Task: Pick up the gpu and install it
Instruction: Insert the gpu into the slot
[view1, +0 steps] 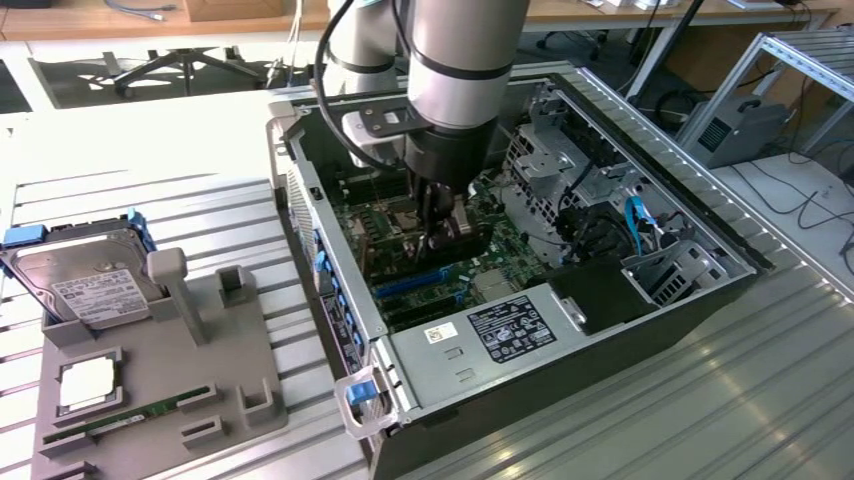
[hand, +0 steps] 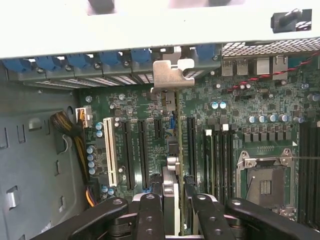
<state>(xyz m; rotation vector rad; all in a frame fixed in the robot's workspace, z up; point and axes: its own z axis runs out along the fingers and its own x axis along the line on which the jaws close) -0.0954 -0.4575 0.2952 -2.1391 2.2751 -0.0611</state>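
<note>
Arm upright, wrist pointing straight down, tool (view1: 441, 232) low, its fingers (hand: 150, 215) clamped on a card edge.

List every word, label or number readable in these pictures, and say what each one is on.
None can be read.
Black label on the power supply: white print, too small.
White sticker beside it: blurred.
White label on the hard drive: blurred.
Motherboard markings: too small.

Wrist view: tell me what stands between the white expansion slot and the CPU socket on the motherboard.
In the wrist view, black slots and the gpu, edge-on in the gripper, stand between white slot and CPU socket.
</note>
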